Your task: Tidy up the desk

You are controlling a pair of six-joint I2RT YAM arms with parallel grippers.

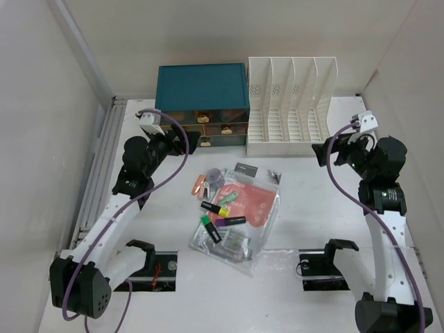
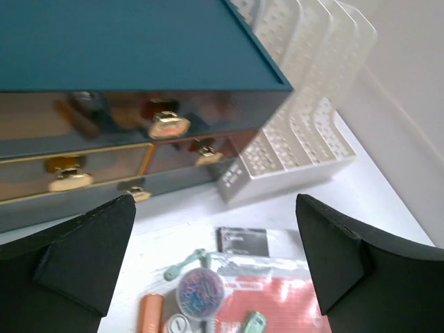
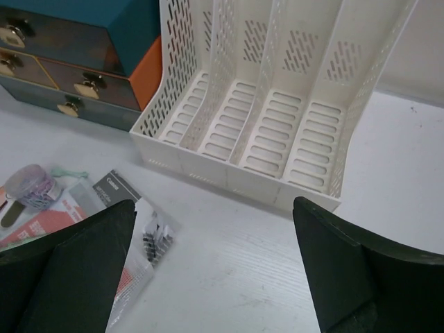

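The white desk [image 1: 312, 208] holds a loose pile at its middle: a red mesh pouch [image 1: 251, 201], highlighters [image 1: 222, 211], a clear bag [image 1: 225, 243], an orange marker [image 1: 198, 184] and a jar of paperclips [image 1: 214, 177]. My left gripper [image 1: 177, 142] is open and empty, raised in front of the teal drawer box [image 1: 201, 87]. In the left wrist view its jaws [image 2: 214, 208] stand wide above the paperclip jar [image 2: 200, 291] and pouch [image 2: 277, 298]. My right gripper [image 1: 325, 151] is open and empty above bare desk [image 3: 243, 263], in front of the white file rack [image 3: 263, 118].
The drawer box and file rack [image 1: 291, 104] stand side by side at the back. A metal rail [image 1: 97, 159] runs along the left edge. Two cut-outs [image 1: 156, 270] [image 1: 322, 267] lie near the front. Walls close in on both sides.
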